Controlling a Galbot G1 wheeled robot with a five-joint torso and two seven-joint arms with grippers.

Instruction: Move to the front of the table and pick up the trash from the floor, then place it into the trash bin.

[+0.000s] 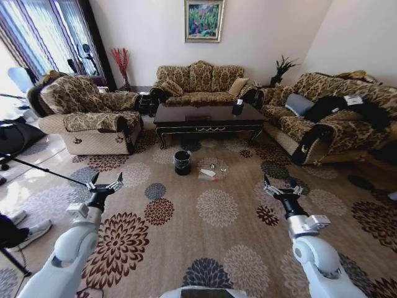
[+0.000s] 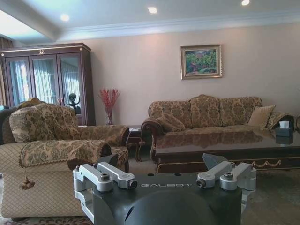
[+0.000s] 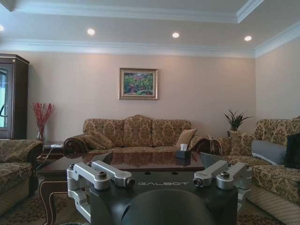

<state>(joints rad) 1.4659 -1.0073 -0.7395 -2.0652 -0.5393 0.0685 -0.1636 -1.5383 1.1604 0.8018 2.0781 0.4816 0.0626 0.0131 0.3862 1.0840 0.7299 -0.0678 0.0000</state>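
1. A living room is seen from the robot's head, with the beige carpeted floor [image 1: 217, 248] patterned in large round flower medallions of brown, maroon, grey and cream.
2. On the left, the left gripper [image 1: 104, 185] is held above the carpet, well short of the litter; its jaws are spread wide and nothing is held.
3. Behind it on the left, a gold-patterned upholstered armchair [image 1: 87, 118] is set beside the bench.
4. Near the middle, the small round black trash bin [image 1: 182, 162], lined with a clear plastic bag, is stood on the carpet just in front of the bench.
5. Just right of the bin, the trash [image 1: 208, 174] is lain on the carpet: a flat white piece with a touch of red, and a tiny round item [image 1: 223, 169] near it.
6. Behind these, the long low glossy near-black bench [image 1: 208, 116] with gold scroll trim is placed before a patterned sofa [image 1: 200, 81]; a dark tissue box [image 1: 237, 107] is stood on its right end.
7. On the right, the right gripper [image 1: 273, 186] is held above the carpet, its jaws likewise spread wide and empty.
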